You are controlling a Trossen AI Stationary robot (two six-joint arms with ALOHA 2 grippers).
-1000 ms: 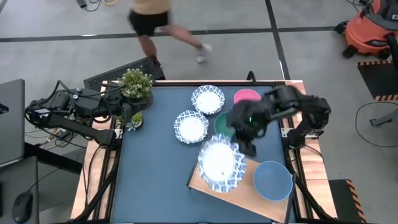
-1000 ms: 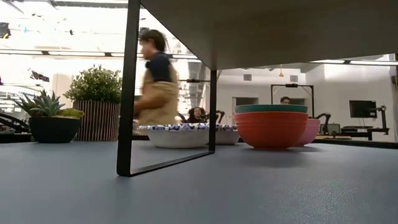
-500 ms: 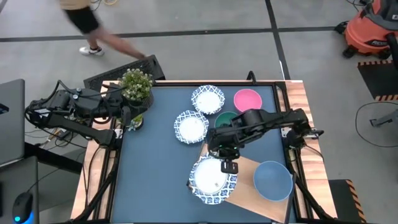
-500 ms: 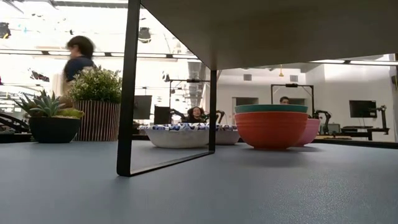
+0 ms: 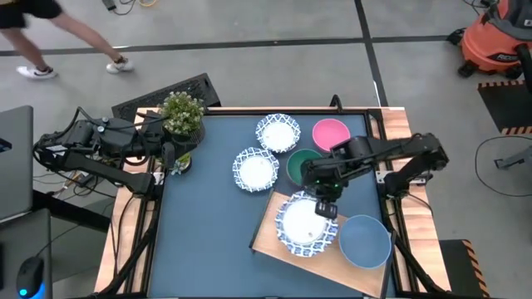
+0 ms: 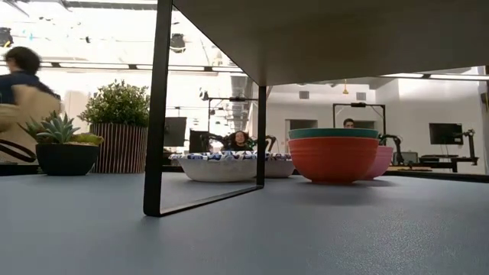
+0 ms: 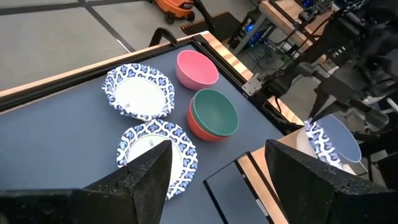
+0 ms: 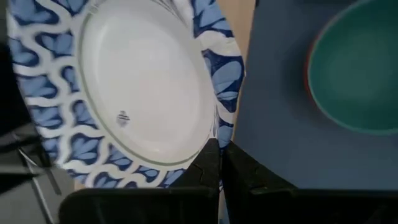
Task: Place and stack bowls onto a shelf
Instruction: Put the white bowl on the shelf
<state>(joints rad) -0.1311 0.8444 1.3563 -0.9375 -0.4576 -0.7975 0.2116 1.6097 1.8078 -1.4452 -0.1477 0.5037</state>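
A robotics lab: robot arms, monitor (image 6: 445,134), shop vacuum (image 5: 499,37).

Evenly lit from overhead, with only soft, short shadows beneath the round white bowls with blue patterned rims (image 5: 277,132) on the dark blue tabletop (image 5: 208,208). Blown out to white around the ceiling lights in the low view, above the spiky green potted plant (image 6: 61,142). Motion-blurred on a walking person (image 6: 21,103) at the room's edge. Soft and out of focus on the white, blue-rimmed bowl (image 8: 134,93) close to the right wrist camera.
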